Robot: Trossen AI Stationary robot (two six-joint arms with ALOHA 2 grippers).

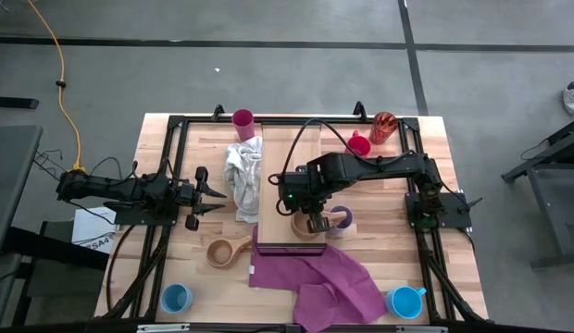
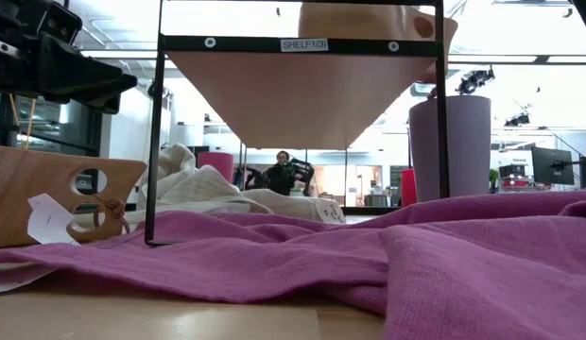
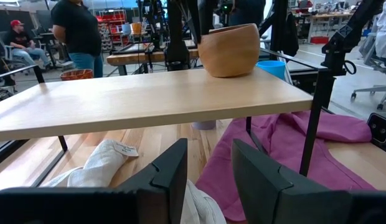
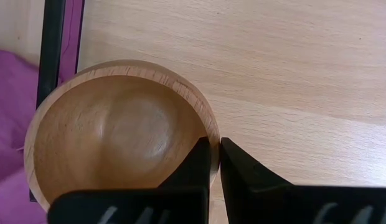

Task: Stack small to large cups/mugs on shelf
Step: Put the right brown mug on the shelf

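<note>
High view: a tan wooden cup [image 1: 304,223] sits upright on the near end of the light-wood shelf [image 1: 285,153], beside its dark frame. Right gripper [image 1: 316,223] pinches the cup's rim, fingers closed on it. Left gripper [image 1: 217,197] waits left of the shelf, fingers apart.

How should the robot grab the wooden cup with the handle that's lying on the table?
Best bet is the rim of the wooden cup, coming straight down from above. It sits upright with its mouth open to the top, so one finger can slip inside and one outside the thin wall. The handle sticking out toward the shelf stands on edge, about as tall as the cup. The left claw is nearest.
</note>
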